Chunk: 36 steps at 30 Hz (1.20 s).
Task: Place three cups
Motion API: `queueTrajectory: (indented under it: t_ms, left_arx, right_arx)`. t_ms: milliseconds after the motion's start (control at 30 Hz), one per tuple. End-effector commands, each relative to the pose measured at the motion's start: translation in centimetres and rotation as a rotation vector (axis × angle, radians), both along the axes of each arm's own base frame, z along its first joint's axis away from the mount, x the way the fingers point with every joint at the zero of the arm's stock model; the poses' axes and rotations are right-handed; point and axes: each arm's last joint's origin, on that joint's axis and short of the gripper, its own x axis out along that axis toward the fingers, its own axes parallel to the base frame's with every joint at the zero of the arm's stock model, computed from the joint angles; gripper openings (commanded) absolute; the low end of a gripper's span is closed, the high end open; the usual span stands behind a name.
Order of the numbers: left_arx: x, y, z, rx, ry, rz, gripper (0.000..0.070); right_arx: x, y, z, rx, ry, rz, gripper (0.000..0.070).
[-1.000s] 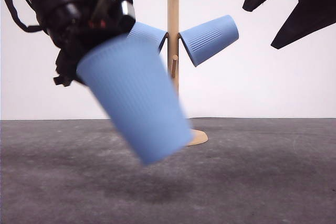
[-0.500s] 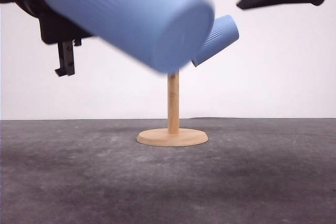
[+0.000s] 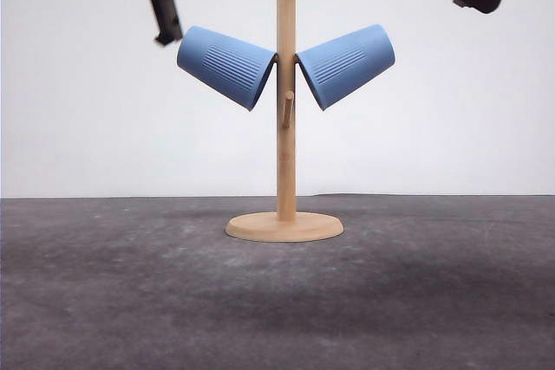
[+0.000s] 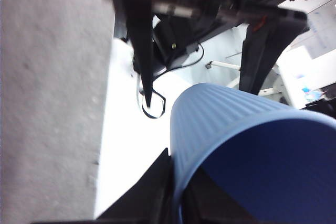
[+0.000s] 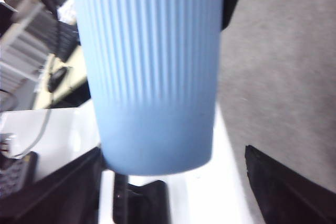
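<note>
The left gripper (image 4: pixel 176 203) pinches the rim of a cup (image 4: pixel 252 156), arm raised high. The right gripper's (image 5: pixel 173 182) fingers stand spread, touching nothing. Two other cups (image 3: pixel 227 65) (image 3: pixel 345 64) hang on the stand (image 3: pixel 284 127).

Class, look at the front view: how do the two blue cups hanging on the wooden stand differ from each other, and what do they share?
The left cup hangs on the left side of the stand's post with its flat base pointing up and left; the right cup hangs on the right side with its base pointing up and right. They tilt as mirror images. Both are light blue, ribbed and tapered, at the same height, with their mouths facing the post.
</note>
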Motion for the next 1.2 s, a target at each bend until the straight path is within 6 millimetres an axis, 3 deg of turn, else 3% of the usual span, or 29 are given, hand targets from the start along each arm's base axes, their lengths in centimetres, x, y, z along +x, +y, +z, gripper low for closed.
queueTrajectory:
  t_ms: [0, 233, 733, 767, 867, 967, 1167]
  left_arx:
    - [0.0, -0.3, 0.3, 0.013, -0.013, -0.004, 0.0000]
    - [-0.2, -0.7, 0.4, 0.021, -0.013, -0.016, 0.0000]
    - [-1.2, -2.4, 0.7, -0.057, -0.004, -0.086, 0.0000]
    - [-1.2, -2.4, 0.7, -0.058, -0.005, -0.086, 0.0000]
    - [-1.2, -2.4, 0.7, -0.055, -0.002, -0.085, 0.0000]
    - [-1.1, -2.2, 0.8, -0.052, -0.001, -0.076, 0.0001]
    - [-0.5, -1.0, 1.2, 0.030, -0.019, -0.023, 0.0202]
  right_arx:
    - [0.2, 0.5, 0.1, 0.036, -0.003, 0.039, 0.0544]
    - [0.2, 1.3, 0.3, 0.105, -0.021, 0.098, 0.0545]
    - [0.1, 2.6, -0.4, 0.054, -0.022, 0.124, 0.0536]
    - [0.1, 2.6, -0.4, 0.055, -0.024, 0.124, 0.0521]
    - [0.1, 2.6, -0.4, 0.053, -0.021, 0.124, 0.0369]
    - [0.1, 2.5, -0.4, 0.049, -0.014, 0.122, 0.0328]
    - [0.1, 1.8, -0.7, 0.015, 0.042, 0.095, 0.0326]
